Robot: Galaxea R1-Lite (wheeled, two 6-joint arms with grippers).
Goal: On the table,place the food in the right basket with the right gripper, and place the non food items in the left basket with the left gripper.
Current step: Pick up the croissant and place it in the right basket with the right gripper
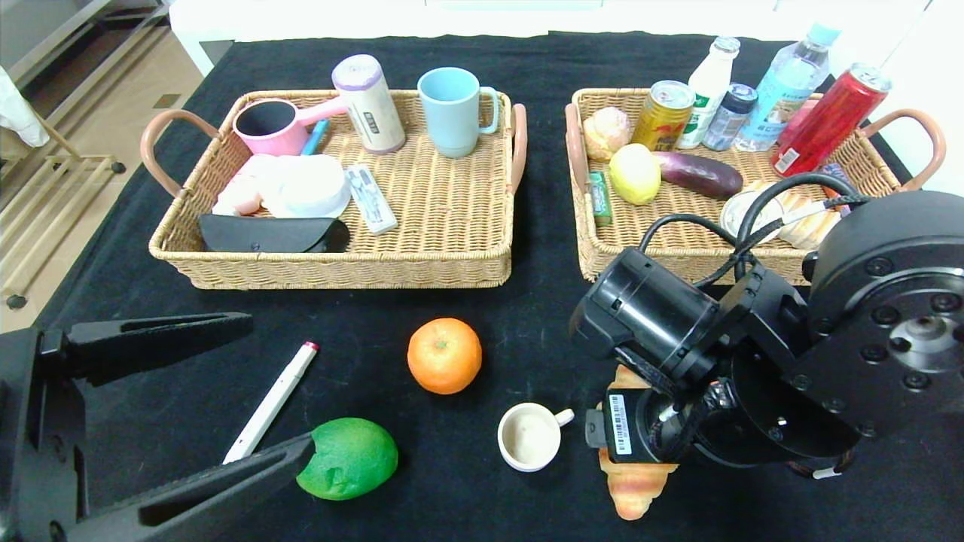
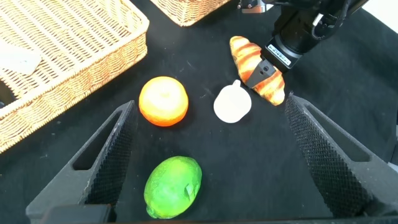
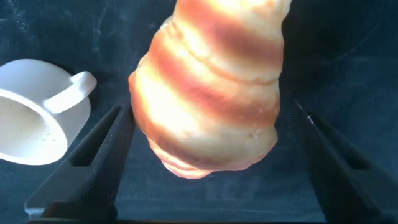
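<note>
Nearest me, along the front edge of the black table (image 1: pixel 527 68), my right gripper (image 3: pixel 202 186) is down over the croissant (image 1: pixel 636 485), fingers spread wide with one on either side of it; I can't tell whether the pads touch the pastry, and it lies on the cloth toward the front right corner. Just beside it sits the small white cup (image 1: pixel 529 436), handle turned toward the croissant.

My left gripper (image 1: pixel 267 391) hovers at the front left corner, fingers wide apart and holding nothing. The green mango (image 1: pixel 349 458) lies just off its nearer fingertip, and the white pen (image 1: pixel 271 403) lies on the cloth between the two fingers as I see it from the head camera. A little farther in, near the middle of the table, is the orange (image 1: pixel 444 355).

Toward the back edge, the left basket (image 1: pixel 422 267) holds a blue mug (image 1: pixel 454 111), a pink scoop (image 1: pixel 275 124) and a black case (image 1: pixel 273 234), among other things. The right basket (image 1: pixel 595 260) holds a lemon (image 1: pixel 634 174), an eggplant (image 1: pixel 699 174), cans and bottles.
</note>
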